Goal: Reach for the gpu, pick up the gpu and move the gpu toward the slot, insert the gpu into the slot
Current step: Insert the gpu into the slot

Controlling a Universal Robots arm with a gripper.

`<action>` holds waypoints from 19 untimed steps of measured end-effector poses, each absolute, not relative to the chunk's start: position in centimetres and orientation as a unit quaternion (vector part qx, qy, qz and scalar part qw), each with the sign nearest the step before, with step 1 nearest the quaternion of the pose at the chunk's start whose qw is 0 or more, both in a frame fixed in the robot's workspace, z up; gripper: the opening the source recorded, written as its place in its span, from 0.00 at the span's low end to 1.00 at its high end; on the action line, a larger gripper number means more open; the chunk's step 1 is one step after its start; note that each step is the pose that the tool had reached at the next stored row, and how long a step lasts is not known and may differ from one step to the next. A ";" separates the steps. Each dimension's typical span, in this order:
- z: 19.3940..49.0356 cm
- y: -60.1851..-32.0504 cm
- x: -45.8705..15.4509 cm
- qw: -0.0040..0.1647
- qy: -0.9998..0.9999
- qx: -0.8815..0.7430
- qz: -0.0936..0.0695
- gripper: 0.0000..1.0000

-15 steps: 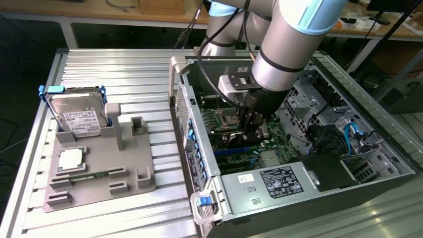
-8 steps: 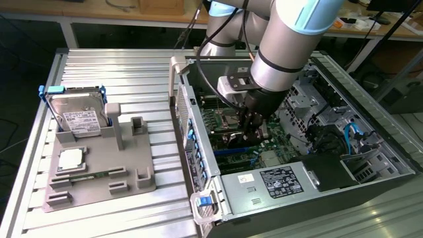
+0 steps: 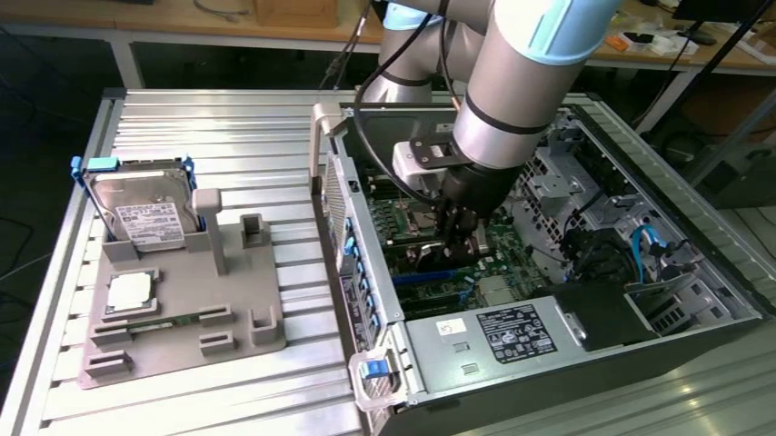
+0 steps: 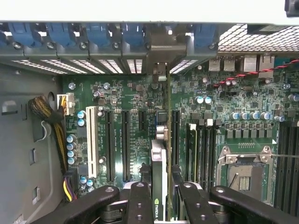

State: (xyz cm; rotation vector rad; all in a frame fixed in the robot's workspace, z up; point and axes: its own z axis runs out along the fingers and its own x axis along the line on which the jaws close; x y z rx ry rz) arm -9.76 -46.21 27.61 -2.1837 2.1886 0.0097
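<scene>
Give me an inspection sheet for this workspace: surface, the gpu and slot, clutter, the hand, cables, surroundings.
Surface: ribbed metal table with an open computer case lying on it.
Job's things: gpu held edge-on over the green motherboard; blue slot just below the hand; whether the card is seated cannot be told.
Clutter: grey fixture holding a hard drive and a processor chip.
Hand: hand inside the case, closed on the gpu.
Cables: yellow-and-black bundle, red-black twisted wire, blue cable.
Surroundings: wooden benches behind.
</scene>
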 end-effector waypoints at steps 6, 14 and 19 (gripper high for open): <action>27.5 -46.2 -9.8 0.028 0.708 -0.706 0.007 0.27; 27.4 -46.3 -9.8 0.029 0.708 -0.706 0.009 0.27; 27.4 -46.5 -9.8 0.028 0.708 -0.706 0.010 0.27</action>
